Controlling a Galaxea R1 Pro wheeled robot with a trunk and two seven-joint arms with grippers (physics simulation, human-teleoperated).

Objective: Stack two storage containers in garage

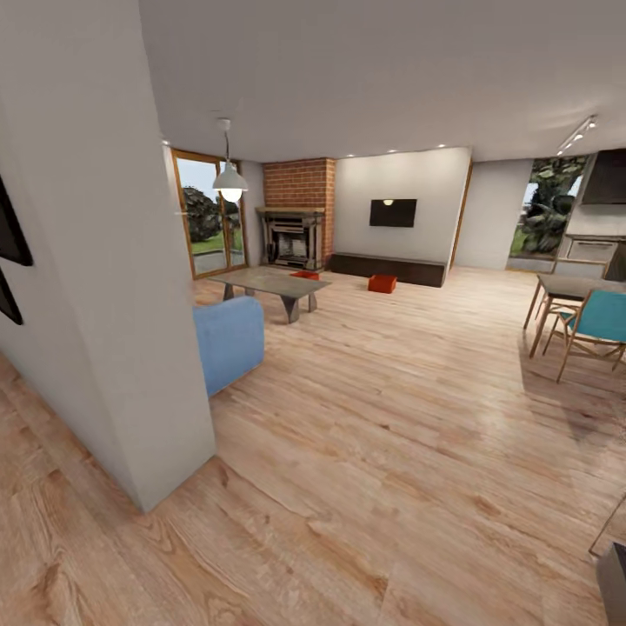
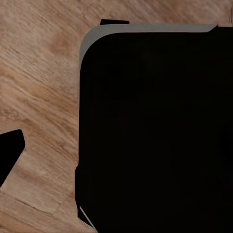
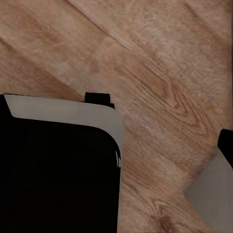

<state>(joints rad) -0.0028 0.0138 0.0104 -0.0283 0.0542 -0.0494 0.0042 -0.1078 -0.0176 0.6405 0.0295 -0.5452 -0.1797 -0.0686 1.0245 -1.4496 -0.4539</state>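
Two orange-red storage containers lie far off on the living room's wood floor. One container (image 1: 382, 283) rests in front of the dark low cabinet (image 1: 391, 269), under the black wall TV (image 1: 392, 212). The other container (image 1: 305, 275) shows just behind the coffee table (image 1: 271, 285), near the brick fireplace. In the left wrist view a dark fingertip (image 2: 10, 153) juts in at the frame's edge over the planks, beside my black base (image 2: 155, 126). In the right wrist view another dark fingertip (image 3: 226, 144) sits at the edge. Both grippers look spread and hold nothing.
A pale wall corner (image 1: 130, 348) stands close on the left, with the blue sofa's end (image 1: 228, 341) behind it. A dining table and teal chair (image 1: 596, 326) are at the right. Wide plank floor (image 1: 391, 417) stretches between me and the containers.
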